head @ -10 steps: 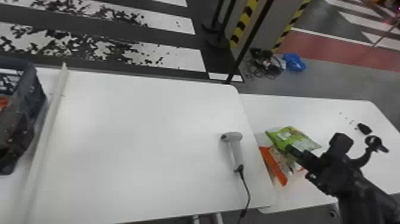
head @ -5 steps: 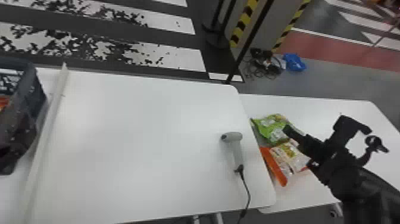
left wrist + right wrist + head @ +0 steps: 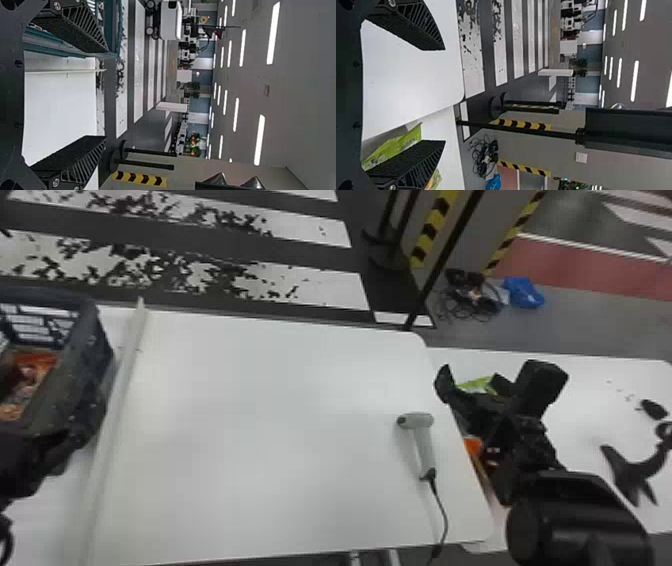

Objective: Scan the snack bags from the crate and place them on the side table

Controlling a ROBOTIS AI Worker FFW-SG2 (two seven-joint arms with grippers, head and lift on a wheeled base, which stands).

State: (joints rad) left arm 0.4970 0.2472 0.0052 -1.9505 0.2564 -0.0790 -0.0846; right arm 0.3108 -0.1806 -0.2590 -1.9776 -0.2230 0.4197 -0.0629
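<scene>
Right gripper: I have it (image 3: 472, 382) over the seam between the main table (image 3: 275, 430) and the side table (image 3: 575, 435); its two fingers stand wide apart in the right wrist view, with nothing gripped between them.
Left gripper: I see it (image 3: 35, 460) at the head view's left edge, by the crate's near side; the left wrist view gives me both fingers spread wide, holding nothing.
Green bag: on the side table, next to the main table's edge, partly covered by my right gripper in the head view; the right wrist view has its bright packaging (image 3: 395, 144) just behind one finger.
Orange bag: also on the side table, nearer me than the green one, mostly behind my right arm, with an orange corner (image 3: 474, 446) peeking out.
Crate: dark, open-topped (image 3: 92, 340), at my far left, with orange packaging (image 3: 35, 362) inside; I cannot tell how many bags that makes.
Scanner: grey (image 3: 425, 445), lying on the main table towards its right end, nose pointing left, cable (image 3: 442, 510) running to the near edge.
Bar: long and white (image 3: 125, 365), lying across the main table just right of the crate.
Floor: a blue bag (image 3: 522, 292) beside tangled cables (image 3: 470, 300), beyond the side table.
</scene>
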